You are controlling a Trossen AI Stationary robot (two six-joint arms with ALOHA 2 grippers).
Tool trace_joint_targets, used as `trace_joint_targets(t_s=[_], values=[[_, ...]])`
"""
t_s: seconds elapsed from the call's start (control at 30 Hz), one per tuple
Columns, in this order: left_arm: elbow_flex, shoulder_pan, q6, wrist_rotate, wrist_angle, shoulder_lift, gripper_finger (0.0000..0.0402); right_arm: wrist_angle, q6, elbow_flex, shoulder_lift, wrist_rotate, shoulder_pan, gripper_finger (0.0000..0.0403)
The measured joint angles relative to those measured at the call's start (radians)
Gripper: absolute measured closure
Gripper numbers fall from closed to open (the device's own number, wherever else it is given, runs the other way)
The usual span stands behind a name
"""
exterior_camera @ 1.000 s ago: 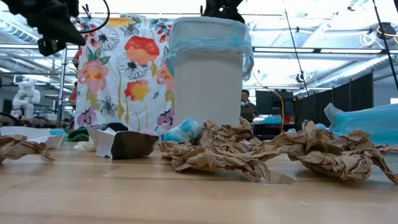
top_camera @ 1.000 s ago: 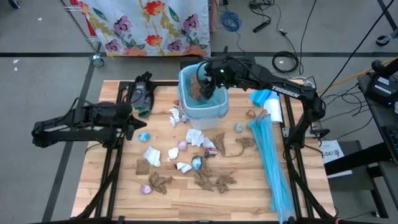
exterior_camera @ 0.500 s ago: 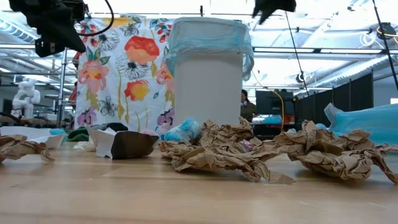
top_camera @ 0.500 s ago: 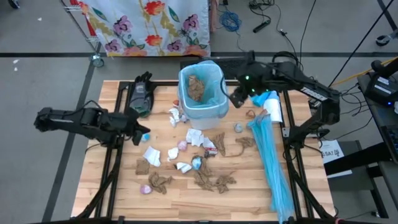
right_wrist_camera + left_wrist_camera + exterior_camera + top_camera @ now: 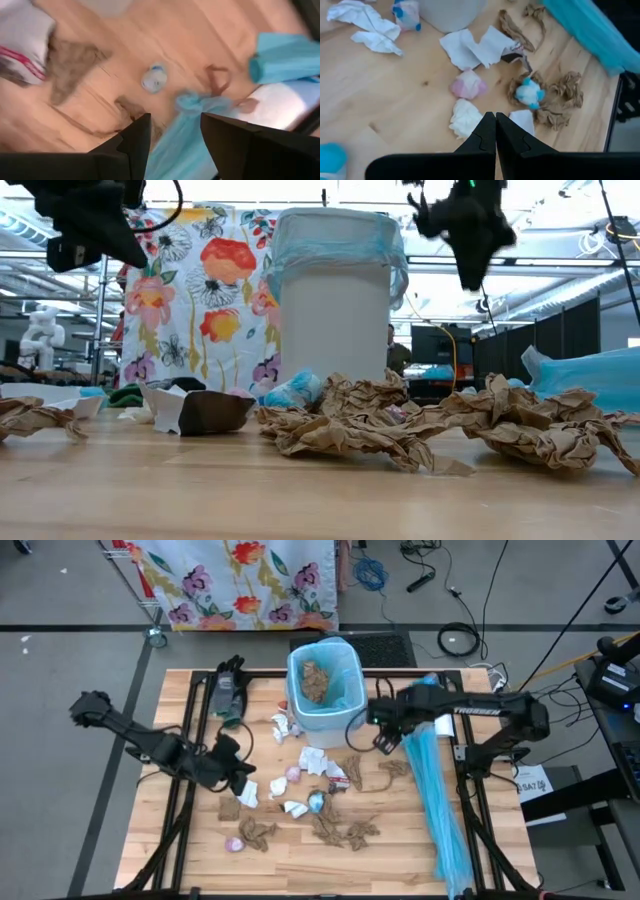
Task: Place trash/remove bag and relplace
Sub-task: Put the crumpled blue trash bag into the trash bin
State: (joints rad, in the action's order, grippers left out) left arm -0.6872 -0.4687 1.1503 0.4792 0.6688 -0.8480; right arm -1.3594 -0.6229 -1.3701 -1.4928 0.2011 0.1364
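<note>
The left gripper (image 5: 240, 773) hovers over the left part of the pale wooden slatted table (image 5: 190, 850), its 2 dark fingers (image 5: 487, 134) pressed fully together with nothing between them; below it lie a white crumpled tissue (image 5: 466, 118) and a small pink wad (image 5: 468, 86). The right gripper (image 5: 381, 737) hangs just right of the white plastic bin lined with a light-blue bag (image 5: 325, 690), its 2 fingers (image 5: 138, 137) partly open and empty, above a small white-and-blue ball (image 5: 152, 78). The trash, crumpled brown paper scraps (image 5: 348, 832) and white tissue pieces (image 5: 245, 790), lies scattered over the table's middle in front of the bin; 1 brown wad (image 5: 317, 678) sits inside the bin. Long light-blue plastic sheets (image 5: 440, 800) run along the table's right side
</note>
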Motion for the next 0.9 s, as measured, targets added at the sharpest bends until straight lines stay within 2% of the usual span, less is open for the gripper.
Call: trace_joint_targets(t_s=[0.17,0.33,0.77,0.9], values=[[0.000,-0.041,0.050,0.049,-0.010,-0.010,0.0399,0.277,-0.031,0.268,0.076,0.001,0.001,0.0238],[0.000,-0.045,0.076,0.049,-0.013,-0.009,0.0399,0.516,-0.001,0.456,0.114,0.001,0.001,0.0239],[0.000,-0.044,0.096,0.049,-0.033,-0.009,0.0399,0.865,0.029,0.682,0.106,-0.003,0.036,0.0239],[0.000,-0.044,0.101,0.049,-0.033,-0.009,0.0399,0.944,0.016,0.748,0.108,-0.042,0.075,0.0257]])
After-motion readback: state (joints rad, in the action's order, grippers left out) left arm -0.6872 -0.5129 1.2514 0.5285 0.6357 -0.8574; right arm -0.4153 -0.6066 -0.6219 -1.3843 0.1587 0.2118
